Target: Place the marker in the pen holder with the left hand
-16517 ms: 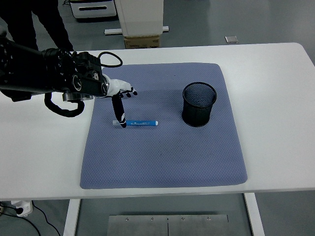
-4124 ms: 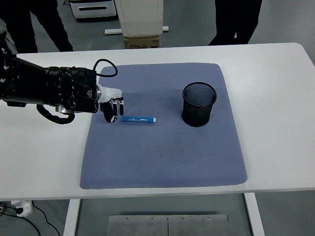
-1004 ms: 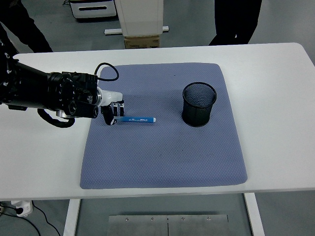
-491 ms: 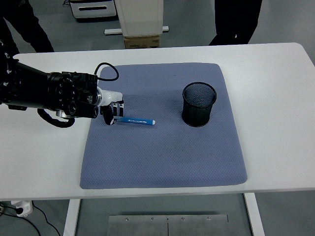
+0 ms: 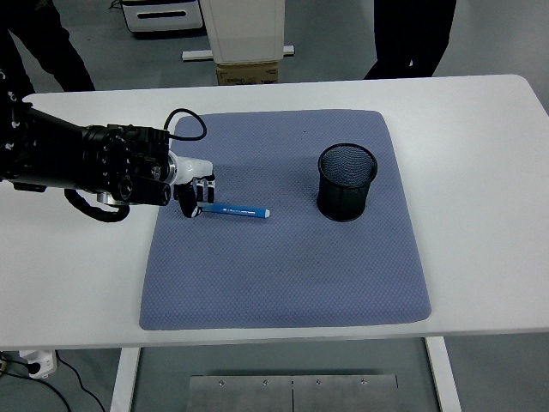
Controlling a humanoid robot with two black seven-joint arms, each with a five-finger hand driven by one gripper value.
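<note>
Robot hand: left robot hand (image 5: 194,194) curls its fingers (image 5: 204,190) around the left end of the marker; whether the grip is firm cannot be told.
Marker: blue marker (image 5: 240,210) lies flat on the mat, pointing right, its free end toward the pen holder.
Pen holder: black mesh pen holder (image 5: 347,181) stands upright on the right part of the mat, well apart from the marker, mouth open upward.
Step in hand: securing the marker; it is not yet lifted.
Doing it well: close fully near the end, lift clear of the mat, tilt the marker upright, then carry it over the rim and lower the tip straight in, since a slanted entry could tip the light cup.
Mat: blue-grey mat (image 5: 283,275) covers the middle of the white surface (image 5: 480,129).
Path: nothing lies between marker and pen holder.
Surroundings: a person's dark trouser legs (image 5: 410,34) stand beyond the far edge; a cardboard box (image 5: 247,72) sits on the floor.
Right arm: out of view.
</note>
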